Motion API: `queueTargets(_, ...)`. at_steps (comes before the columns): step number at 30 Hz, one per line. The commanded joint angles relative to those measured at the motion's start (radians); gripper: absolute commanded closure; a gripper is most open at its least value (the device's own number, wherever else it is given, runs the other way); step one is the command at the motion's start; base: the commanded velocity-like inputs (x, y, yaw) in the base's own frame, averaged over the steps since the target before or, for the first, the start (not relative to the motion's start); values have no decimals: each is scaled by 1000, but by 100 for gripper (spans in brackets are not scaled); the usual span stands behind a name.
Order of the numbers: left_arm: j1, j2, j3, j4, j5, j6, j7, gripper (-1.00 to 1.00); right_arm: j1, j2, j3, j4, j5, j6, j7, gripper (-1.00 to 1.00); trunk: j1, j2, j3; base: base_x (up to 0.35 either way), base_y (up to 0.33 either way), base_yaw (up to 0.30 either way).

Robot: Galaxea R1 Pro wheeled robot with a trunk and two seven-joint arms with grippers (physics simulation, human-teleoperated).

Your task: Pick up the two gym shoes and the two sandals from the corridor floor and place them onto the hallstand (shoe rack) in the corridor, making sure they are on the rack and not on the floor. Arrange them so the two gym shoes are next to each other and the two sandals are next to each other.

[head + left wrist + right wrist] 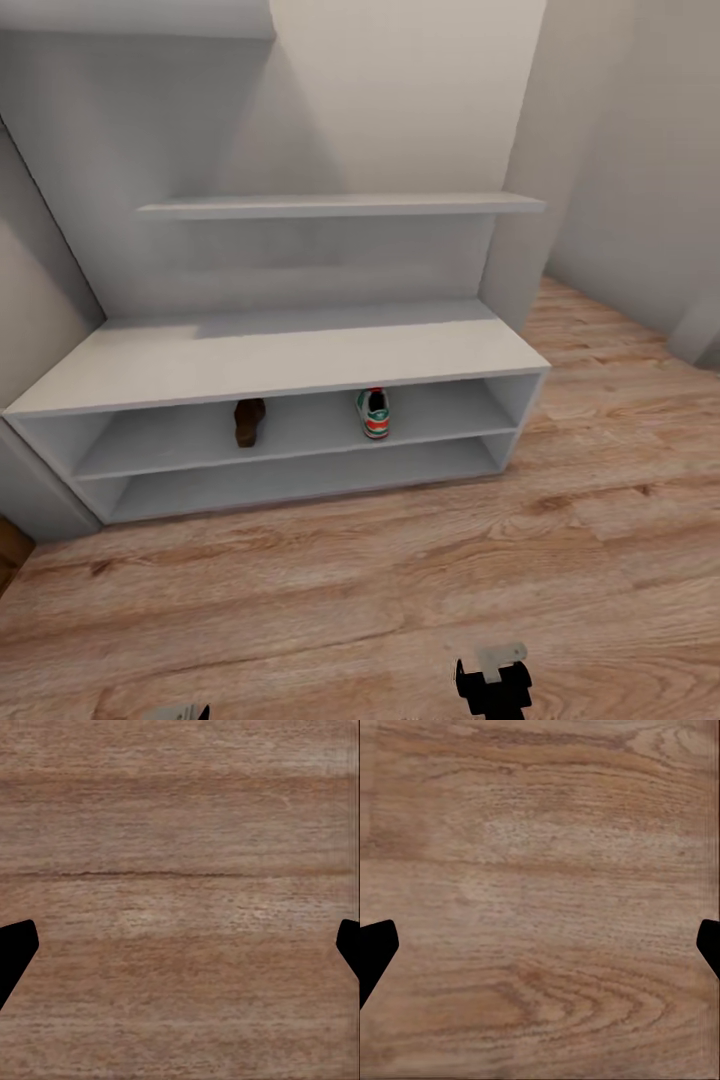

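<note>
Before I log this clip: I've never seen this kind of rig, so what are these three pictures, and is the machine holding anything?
They are simulator renders of a wheeled robot with two arms. The head view looks forward and down at a white rack standing on a wood floor. On its upper open shelf sit one sandal and one gym shoe, apart from each other. The dark shape at the bottom edge is part of the right arm.

The other two pictures come from cameras near each hand, looking along its two fingers. The left hand and the right hand each show black fingertips at the picture's sides, spread wide, with bare floor planks between them. So both hands are open and hold nothing.
</note>
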Motion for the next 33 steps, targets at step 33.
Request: queueTargets(33,0,-1,-5,6,1,0,-11,-100,-1,-10,-191,5,10,0,-8,-100,0,0,-1,0,0,-299)
